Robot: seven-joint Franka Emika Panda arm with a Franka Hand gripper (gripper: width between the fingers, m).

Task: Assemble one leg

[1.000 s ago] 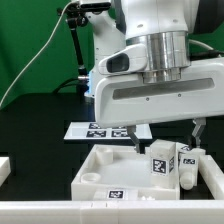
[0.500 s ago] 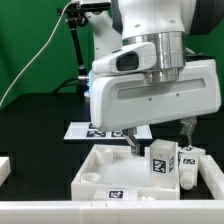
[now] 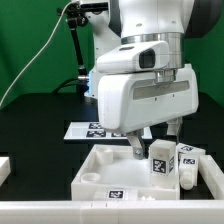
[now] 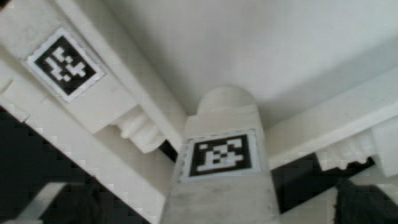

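Observation:
A leg (image 3: 160, 162), a short white post with a black-and-white tag, stands upright at the exterior view's right edge of the large white tray-like panel (image 3: 105, 160). More legs (image 3: 188, 163) lie just beyond it to the right. My gripper (image 3: 154, 142) is open and hangs over the first leg, one finger (image 3: 137, 148) on each side of its top. In the wrist view the leg (image 4: 221, 150) fills the middle with its rounded end against the panel (image 4: 231, 40), between my gripper's (image 4: 222, 208) dark, blurred fingers.
The marker board (image 3: 92, 129) lies on the black table behind the panel. A white rail (image 3: 60, 212) runs along the front edge, and a white block (image 3: 4, 168) sits at the exterior view's left. A black stand (image 3: 80, 40) rises at the back.
The hand has turned about its wrist and moved a little at the same height. The fingers now sit closer around the top of the leg. The leg and panel have not moved.

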